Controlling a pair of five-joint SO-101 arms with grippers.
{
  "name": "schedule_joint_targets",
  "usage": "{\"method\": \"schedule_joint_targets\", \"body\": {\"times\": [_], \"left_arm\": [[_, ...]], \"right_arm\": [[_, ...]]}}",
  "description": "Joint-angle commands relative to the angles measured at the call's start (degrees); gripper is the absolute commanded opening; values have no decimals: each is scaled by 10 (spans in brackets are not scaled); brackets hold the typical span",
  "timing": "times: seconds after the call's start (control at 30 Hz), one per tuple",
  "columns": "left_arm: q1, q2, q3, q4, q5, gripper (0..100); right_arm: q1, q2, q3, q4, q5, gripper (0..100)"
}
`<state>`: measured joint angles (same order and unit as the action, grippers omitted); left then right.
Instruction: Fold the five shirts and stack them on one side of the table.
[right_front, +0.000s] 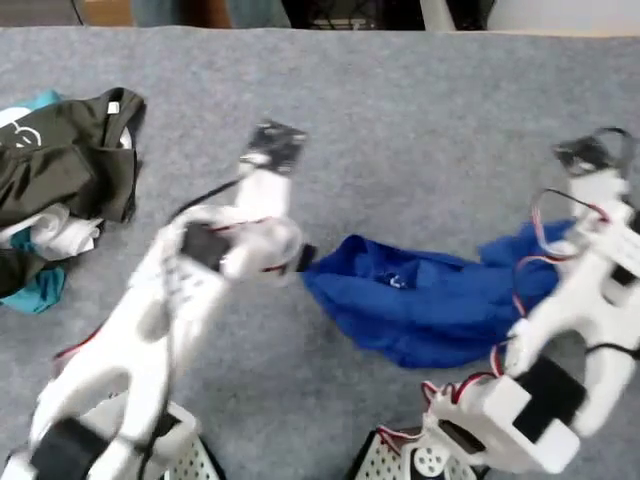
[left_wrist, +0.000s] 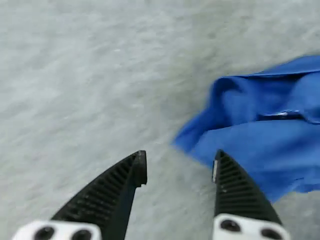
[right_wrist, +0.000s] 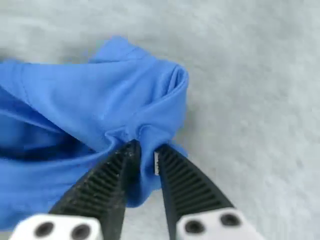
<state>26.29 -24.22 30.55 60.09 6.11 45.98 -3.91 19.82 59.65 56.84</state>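
A crumpled blue shirt (right_front: 430, 300) lies on the grey table (right_front: 420, 120), right of centre. My left gripper (left_wrist: 180, 167) is open just above the cloth-covered table, at the shirt's left end (left_wrist: 260, 130); one fingertip (left_wrist: 222, 170) overlaps the fabric's edge, and nothing is between the fingers. In the high view this gripper (right_front: 305, 258) hovers by the shirt's left tip. My right gripper (right_wrist: 145, 150) is shut on a bunched fold of the blue shirt (right_wrist: 100, 110) at its right end. The right arm (right_front: 590, 260) stands over that end.
A pile of other shirts, dark olive (right_front: 65, 160), white (right_front: 55, 232) and teal (right_front: 40, 288), sits at the table's left edge. Bare grey surface stretches along the far side and between the pile and the blue shirt. Both arm bases (right_front: 440, 455) stand at the near edge.
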Motion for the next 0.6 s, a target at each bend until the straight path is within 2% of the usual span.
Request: {"method": "schedule_joint_targets", "body": {"times": [0.0, 0.13, 0.27, 0.37, 0.47, 0.57], "left_arm": [[44, 136, -129, -23, 46, 236], [86, 295, -288, -8, 52, 236], [112, 445, -429, 14, 53, 236], [116, 549, -500, 19, 53, 234], [119, 601, -576, 62, 53, 229], [135, 634, -640, 93, 53, 127]], "right_arm": [[72, -11, -29, -28, 52, 12], [142, -11, -29, -27, 121, 12], [189, -10, -28, -27, 159, 12], [208, -3, -29, -31, 165, 12], [212, 22, -29, -31, 165, 12], [210, 47, -31, -31, 164, 12]]}}
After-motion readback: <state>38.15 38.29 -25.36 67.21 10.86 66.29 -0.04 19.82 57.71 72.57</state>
